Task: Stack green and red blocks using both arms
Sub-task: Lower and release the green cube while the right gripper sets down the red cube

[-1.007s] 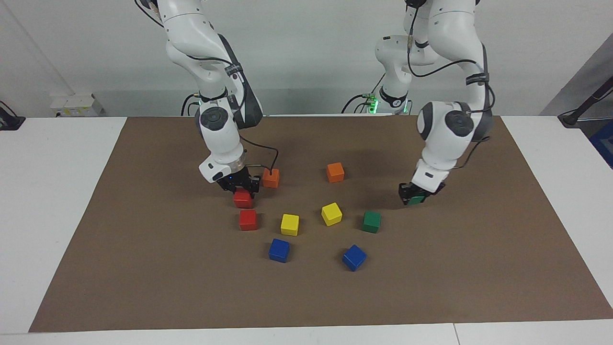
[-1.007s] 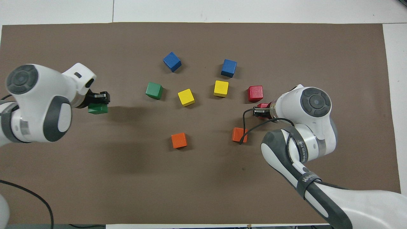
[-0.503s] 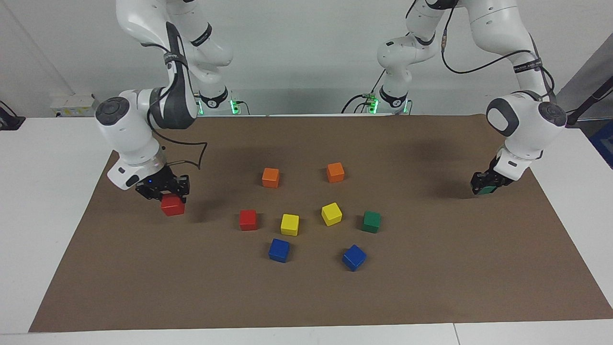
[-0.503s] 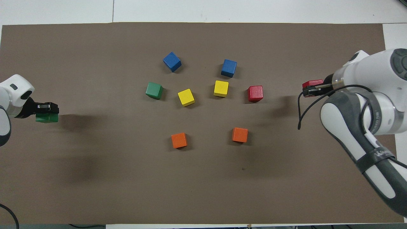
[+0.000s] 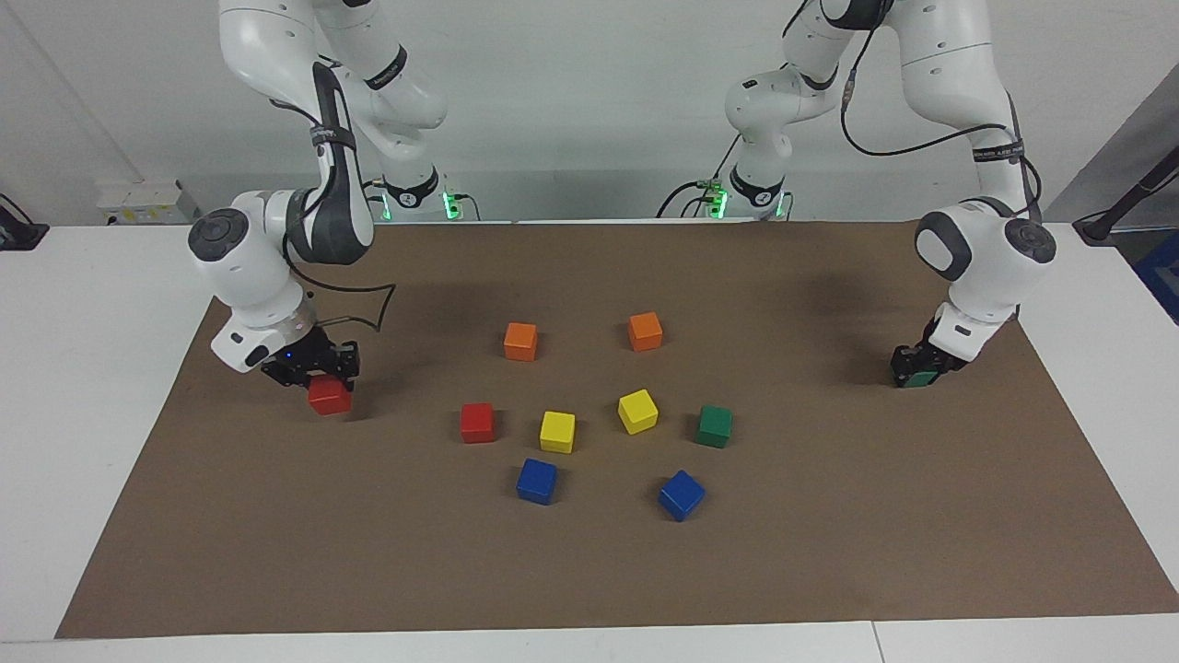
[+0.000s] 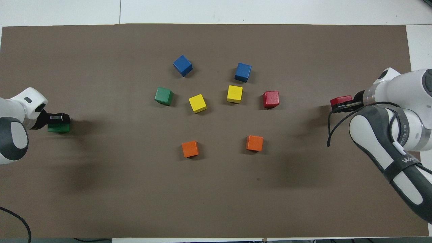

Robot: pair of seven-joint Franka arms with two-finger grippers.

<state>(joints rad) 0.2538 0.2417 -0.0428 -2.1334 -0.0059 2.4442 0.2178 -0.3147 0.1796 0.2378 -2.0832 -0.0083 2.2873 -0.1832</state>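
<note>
My right gripper (image 5: 318, 373) is shut on a red block (image 5: 330, 398) and holds it low over the brown mat near the right arm's end; from above the block (image 6: 340, 100) shows beside the gripper (image 6: 341, 106). Over the left arm's end of the mat, my left gripper (image 5: 916, 366) is shut on a green block (image 5: 921, 378), also seen from overhead as the block (image 6: 58, 129) under the gripper (image 6: 59, 119). Whether either held block touches the mat I cannot tell. A second red block (image 5: 477, 422) and a second green block (image 5: 715, 425) rest in the middle cluster.
Two orange cubes (image 5: 520, 341) (image 5: 645, 331), two yellow cubes (image 5: 557, 431) (image 5: 637, 411) and two blue cubes (image 5: 536, 481) (image 5: 681, 494) sit in the middle of the brown mat (image 5: 589, 571). White tabletop borders the mat on each side.
Both arms swung outward from the middle cluster to the mat's ends, each carrying its block. Over the last half second both grippers settled a little lower.
</note>
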